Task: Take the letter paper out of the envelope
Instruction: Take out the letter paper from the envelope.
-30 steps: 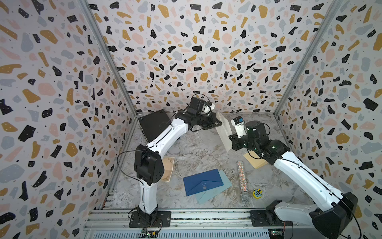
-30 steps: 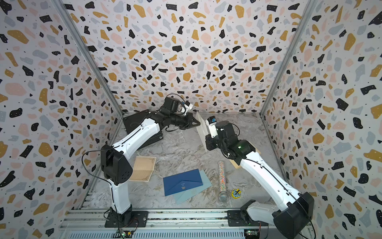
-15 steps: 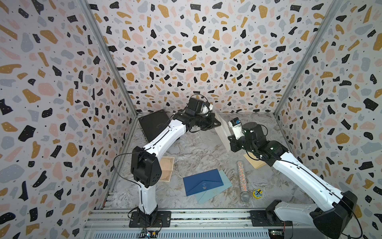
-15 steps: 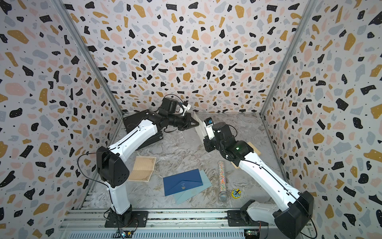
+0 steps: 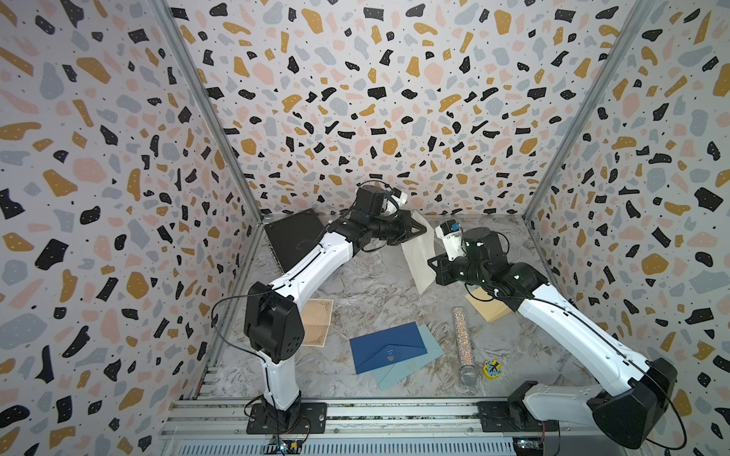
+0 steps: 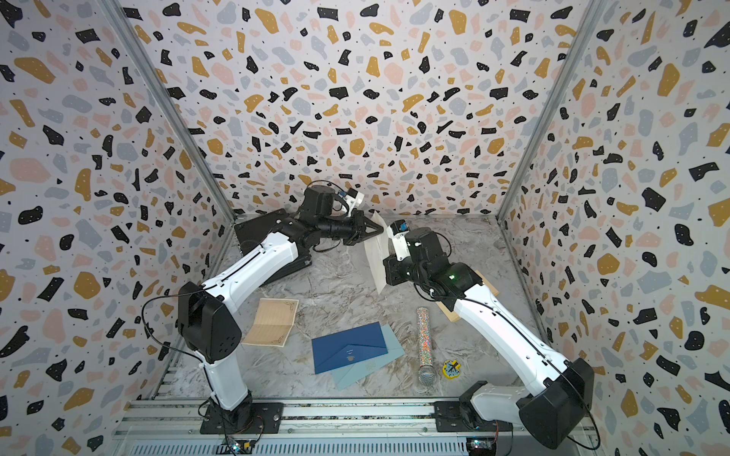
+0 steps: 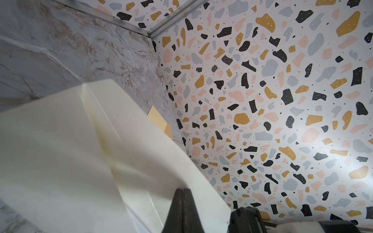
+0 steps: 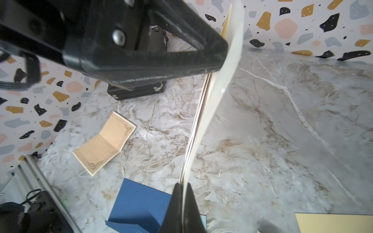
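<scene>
L gripper (image 7: 182, 190): your fingers pinch one edge of envelope (image 5: 418, 256).
R gripper (image 8: 182, 184): fingers pinch opp. edge.
Envelope: held up betw. both finger pairs.

the left arm (image 5: 308, 264) rises from its base, folds at the elbow and reaches far back. its wrist is turned so the left gripper (image 5: 422, 228) points sideways toward the right arm (image 5: 572, 327). its jaws are pressed together on the upper edge of a cream envelope (image 5: 418, 252). the right arm stretches low and slants inward from its base. the right gripper (image 5: 431, 271) faces the left one, its jaws pinched tight on the same envelope's lower part.
</scene>
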`<action>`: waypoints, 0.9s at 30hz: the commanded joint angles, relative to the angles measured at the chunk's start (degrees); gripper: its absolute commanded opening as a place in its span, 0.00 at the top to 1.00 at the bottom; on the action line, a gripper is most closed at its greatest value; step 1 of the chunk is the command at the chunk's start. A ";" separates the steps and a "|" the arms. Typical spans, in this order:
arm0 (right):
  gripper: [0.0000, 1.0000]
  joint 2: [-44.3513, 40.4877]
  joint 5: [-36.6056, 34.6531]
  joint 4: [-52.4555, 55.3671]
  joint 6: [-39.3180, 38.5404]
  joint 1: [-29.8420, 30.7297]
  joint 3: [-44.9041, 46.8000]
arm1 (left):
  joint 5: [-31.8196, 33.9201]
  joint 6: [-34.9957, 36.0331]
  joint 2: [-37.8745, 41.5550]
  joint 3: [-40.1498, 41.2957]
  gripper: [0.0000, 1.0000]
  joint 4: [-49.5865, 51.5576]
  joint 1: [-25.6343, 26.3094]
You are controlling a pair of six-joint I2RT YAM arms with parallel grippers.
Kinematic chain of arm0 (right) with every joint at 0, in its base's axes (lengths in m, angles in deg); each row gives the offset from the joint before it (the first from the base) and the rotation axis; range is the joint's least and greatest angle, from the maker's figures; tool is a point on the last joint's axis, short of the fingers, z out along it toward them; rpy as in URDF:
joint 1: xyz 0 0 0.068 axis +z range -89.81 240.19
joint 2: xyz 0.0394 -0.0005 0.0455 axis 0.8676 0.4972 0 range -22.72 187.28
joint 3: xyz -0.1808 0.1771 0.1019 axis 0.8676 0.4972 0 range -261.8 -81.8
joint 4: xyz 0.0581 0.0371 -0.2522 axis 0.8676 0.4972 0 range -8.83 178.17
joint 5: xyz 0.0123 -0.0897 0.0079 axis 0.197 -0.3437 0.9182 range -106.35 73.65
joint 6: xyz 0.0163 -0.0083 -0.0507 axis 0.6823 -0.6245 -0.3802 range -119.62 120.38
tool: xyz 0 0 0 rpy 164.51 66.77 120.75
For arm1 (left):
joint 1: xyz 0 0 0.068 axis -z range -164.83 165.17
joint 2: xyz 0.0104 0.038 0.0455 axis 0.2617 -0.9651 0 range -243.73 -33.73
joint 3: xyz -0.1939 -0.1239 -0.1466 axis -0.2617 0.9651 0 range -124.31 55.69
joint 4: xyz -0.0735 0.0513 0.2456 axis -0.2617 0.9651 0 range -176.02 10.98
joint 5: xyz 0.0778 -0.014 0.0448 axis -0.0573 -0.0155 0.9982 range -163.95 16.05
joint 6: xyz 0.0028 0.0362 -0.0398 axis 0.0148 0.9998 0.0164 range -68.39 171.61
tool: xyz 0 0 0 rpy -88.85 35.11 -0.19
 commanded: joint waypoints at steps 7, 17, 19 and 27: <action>1.00 -1.39 5.27 -0.87 7.01 -0.90 -2.61 | 1.06 3.16 -2.88 0.92 1.00 -0.89 -0.22; 1.00 -1.50 5.59 0.04 6.63 -0.88 -3.42 | 2.10 7.38 -4.99 -1.84 1.00 5.91 -0.44; 1.00 -1.46 5.54 0.44 6.18 -0.90 -3.53 | 2.36 8.29 -5.07 -2.04 1.00 7.19 -0.44; 1.00 -0.65 3.72 5.00 2.43 -0.90 -4.93 | 6.32 14.68 -5.35 -6.28 1.00 17.23 -0.44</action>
